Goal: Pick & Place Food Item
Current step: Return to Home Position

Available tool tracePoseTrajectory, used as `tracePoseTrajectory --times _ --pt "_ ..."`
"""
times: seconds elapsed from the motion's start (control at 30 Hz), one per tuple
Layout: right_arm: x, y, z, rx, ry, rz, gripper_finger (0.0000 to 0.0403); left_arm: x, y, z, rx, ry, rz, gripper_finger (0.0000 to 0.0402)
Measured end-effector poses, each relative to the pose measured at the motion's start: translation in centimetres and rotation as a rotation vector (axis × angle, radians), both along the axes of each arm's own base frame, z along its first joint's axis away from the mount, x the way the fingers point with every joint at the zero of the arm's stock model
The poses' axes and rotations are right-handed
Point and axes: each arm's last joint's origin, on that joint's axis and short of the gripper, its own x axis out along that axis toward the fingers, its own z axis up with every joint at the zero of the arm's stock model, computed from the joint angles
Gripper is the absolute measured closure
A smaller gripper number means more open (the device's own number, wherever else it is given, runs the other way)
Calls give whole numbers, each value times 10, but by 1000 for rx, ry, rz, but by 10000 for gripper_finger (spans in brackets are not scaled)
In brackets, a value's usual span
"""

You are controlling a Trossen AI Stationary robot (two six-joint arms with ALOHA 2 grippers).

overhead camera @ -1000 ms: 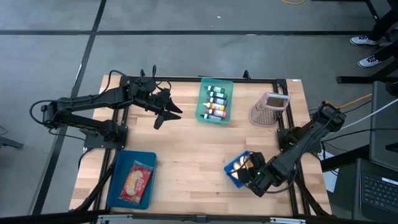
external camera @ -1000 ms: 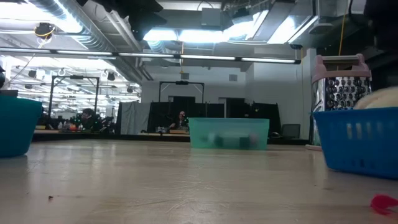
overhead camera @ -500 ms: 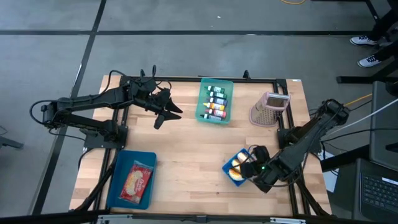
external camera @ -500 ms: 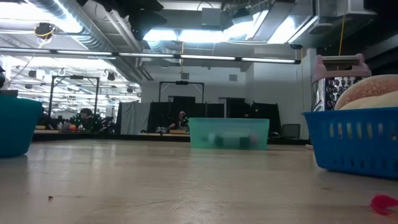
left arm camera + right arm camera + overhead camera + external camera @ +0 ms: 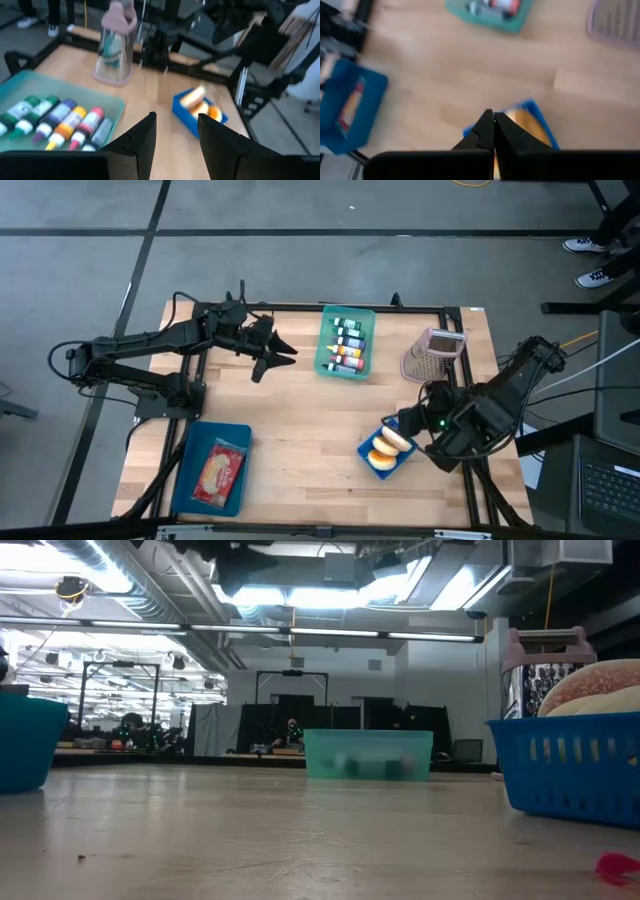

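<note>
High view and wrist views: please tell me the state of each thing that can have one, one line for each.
left gripper: open, empty.
right gripper: shut, holding nothing, above the blue bin.
blue bin: upright, holds donuts.
teal tray: holds paint bottles, lying side by side.
grater: standing upright.
blue tray: holds one food packet, lying flat.

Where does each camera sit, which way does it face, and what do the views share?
High: above the table, facing straight down; both arms, left gripper and right gripper.
Low: table-top height, facing level across; no gripper clearly visible.
Left wrist: left arm, facing past its open fingers toward the grater.
Right wrist: right arm, facing down past its shut fingers.
Shared: the blue bin, in all four.
</note>
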Motion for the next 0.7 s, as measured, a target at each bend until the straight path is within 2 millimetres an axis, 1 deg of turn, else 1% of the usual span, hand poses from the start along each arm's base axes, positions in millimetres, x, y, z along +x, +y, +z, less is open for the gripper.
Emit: tracePoseTrajectory --times 0.1,0.2,0.3,0.4,0.53,0.6,0.7 --pt "3 -8 13 -70 -45 1 403 2 1 5 -17 -50 33 263" --pt "8 -15 24 -156 -89 38 403 1 4 5 -45 -42 127 263" --pt "14 -21 30 -259 -111 82 403 -2 5 8 -48 -50 223 263" --pt "21 -28 33 -352 -102 123 401 -9 4 25 -53 -190 261 263" --pt "26 -35 37 -442 -123 129 397 -29 0 59 -15 -459 320 263" --pt "25 -38 45 -498 -184 123 399 -43 -3 70 7 -535 364 263" --pt "16 -39 63 -549 -298 150 401 -69 -10 85 53 -589 408 264"
